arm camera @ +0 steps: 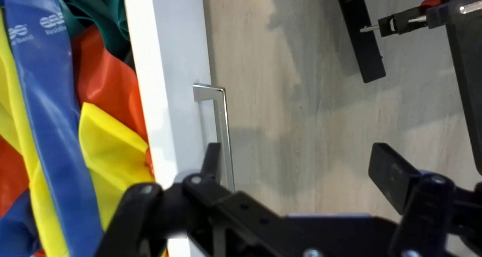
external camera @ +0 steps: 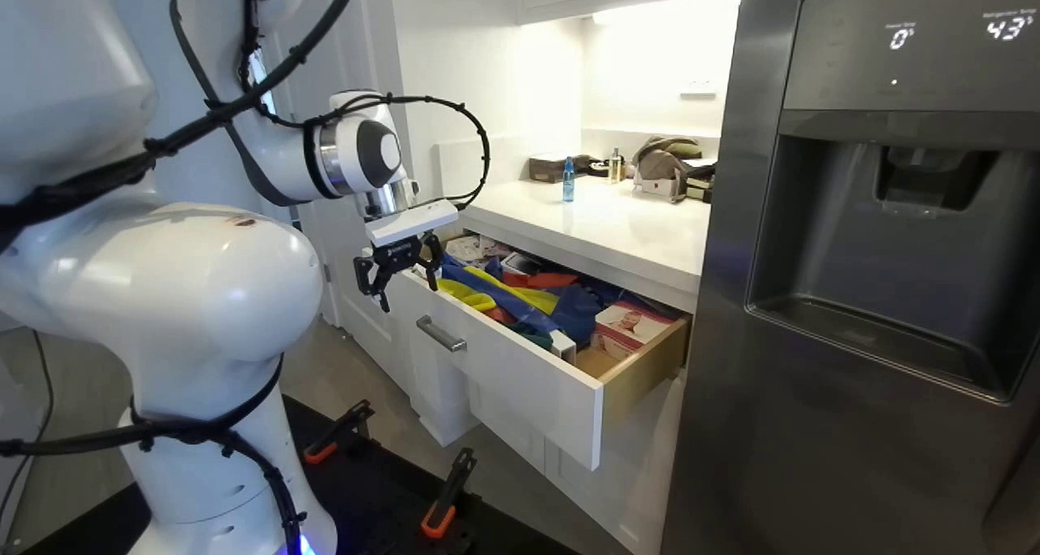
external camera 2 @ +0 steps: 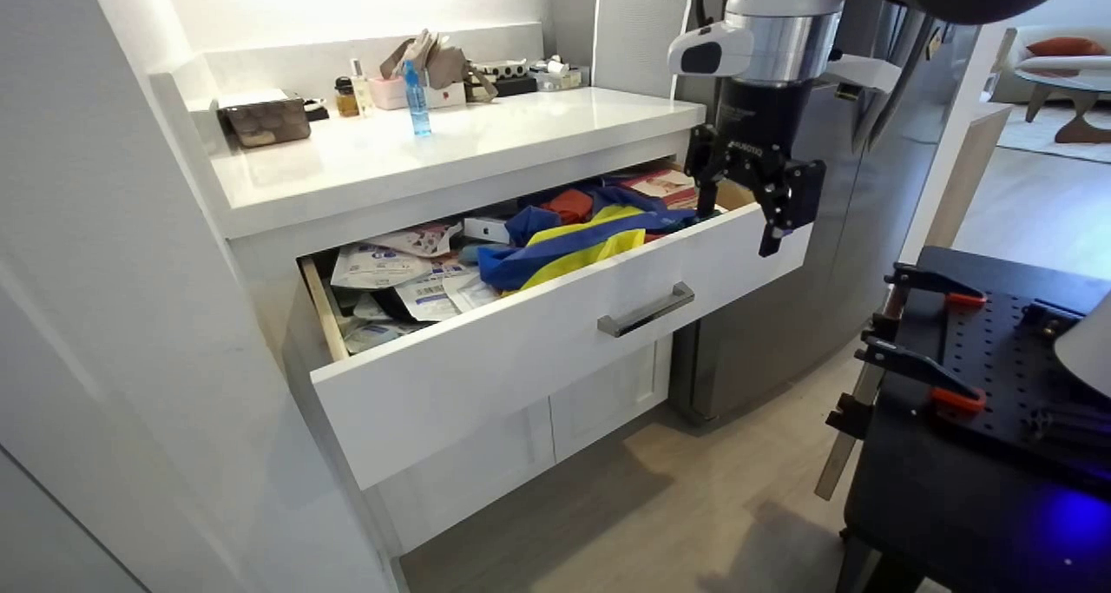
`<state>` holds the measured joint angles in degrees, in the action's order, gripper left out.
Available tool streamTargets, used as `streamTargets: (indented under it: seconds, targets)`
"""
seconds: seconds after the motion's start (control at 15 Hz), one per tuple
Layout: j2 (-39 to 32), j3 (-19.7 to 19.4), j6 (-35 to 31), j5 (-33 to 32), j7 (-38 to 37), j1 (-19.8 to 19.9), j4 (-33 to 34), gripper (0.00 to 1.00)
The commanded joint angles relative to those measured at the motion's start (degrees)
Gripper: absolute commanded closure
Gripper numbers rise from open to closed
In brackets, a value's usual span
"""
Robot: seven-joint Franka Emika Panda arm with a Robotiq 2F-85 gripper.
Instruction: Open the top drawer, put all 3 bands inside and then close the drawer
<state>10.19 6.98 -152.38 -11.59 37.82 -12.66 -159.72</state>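
The top drawer (external camera: pixel 520 368) is pulled open; its white front (external camera 2: pixel 486 385) and silver bar handle (external camera 2: pixel 647 310) face out. Inside lie floppy bands: yellow (arm camera: pixel 109 148), red/orange (arm camera: pixel 109 76) and a wide blue strip (arm camera: pixel 45 99), overlapping among other contents. The yellow band also shows in an exterior view (external camera 2: pixel 599 250). My gripper (external camera: pixel 409 293) is open and empty, pointing down near the drawer front's top edge. In the wrist view my gripper (arm camera: pixel 295 155) has one finger overlapping the drawer front and handle (arm camera: pixel 224 129), the other over the floor outside.
Dark green strips (arm camera: pixel 101 12), paper packets (external camera 2: pixel 382 267) and a red-white box (external camera: pixel 630 327) share the drawer. The white counter (external camera: pixel 601 226) above holds a blue bottle (external camera: pixel 568 179). A dark fridge (external camera: pixel 853 392) stands beside the drawer. Clamps (external camera: pixel 447 494) sit on the robot's black table.
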Motion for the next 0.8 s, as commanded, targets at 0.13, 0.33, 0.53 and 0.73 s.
streamTargets:
  seconds: [0.13,0.33,0.53,0.73]
  targets:
    - [-4.56,0.74,-2.51,-4.27,-2.37,1.08,0.04,0.28]
    - [-6.42,0.75,-3.15,-4.98,-2.13,1.08,0.06,0.51]
    - [-8.45,0.74,-5.39,-5.65,-2.19,1.31,0.84,0.75]
    - [-10.73,0.56,-7.96,-6.09,-2.17,1.74,2.8,0.97]
